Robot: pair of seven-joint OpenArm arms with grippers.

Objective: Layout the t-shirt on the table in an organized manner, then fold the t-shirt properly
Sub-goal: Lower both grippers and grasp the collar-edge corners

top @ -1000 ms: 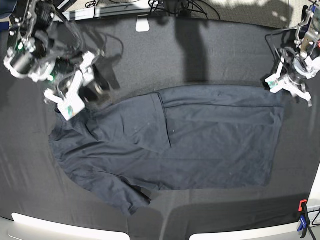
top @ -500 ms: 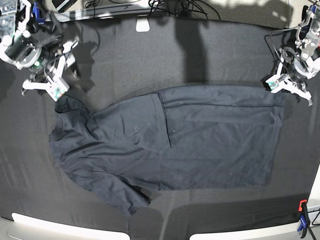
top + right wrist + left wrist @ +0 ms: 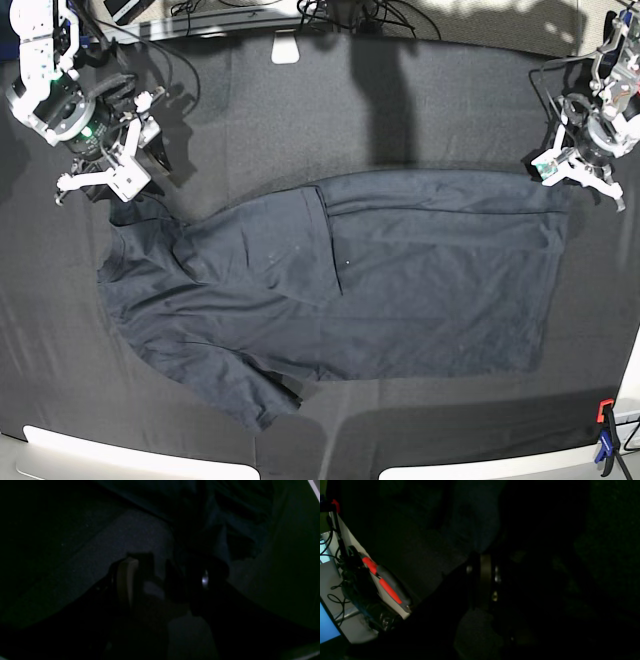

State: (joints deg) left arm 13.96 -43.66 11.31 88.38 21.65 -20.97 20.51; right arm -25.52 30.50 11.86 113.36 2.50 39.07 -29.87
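T-shirt (image 3: 340, 280) lies flat on bench (image 3: 420, 110), long axis left-right; right hand (image 3: 110, 175) released above collar end; left hand (image 3: 580, 172) closed at hem corner.

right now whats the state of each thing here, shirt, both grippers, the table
t-shirt: lying flat on the table, upper part folded over in a long panel, one sleeve sticking out at the near edge, still creased.
left gripper: closed, at the shirt's far corner.
right gripper: open, empty, just off the shirt's other end.
table: covered in black cloth, shirt spread across its middle.
clamp: fixed at the near corner.
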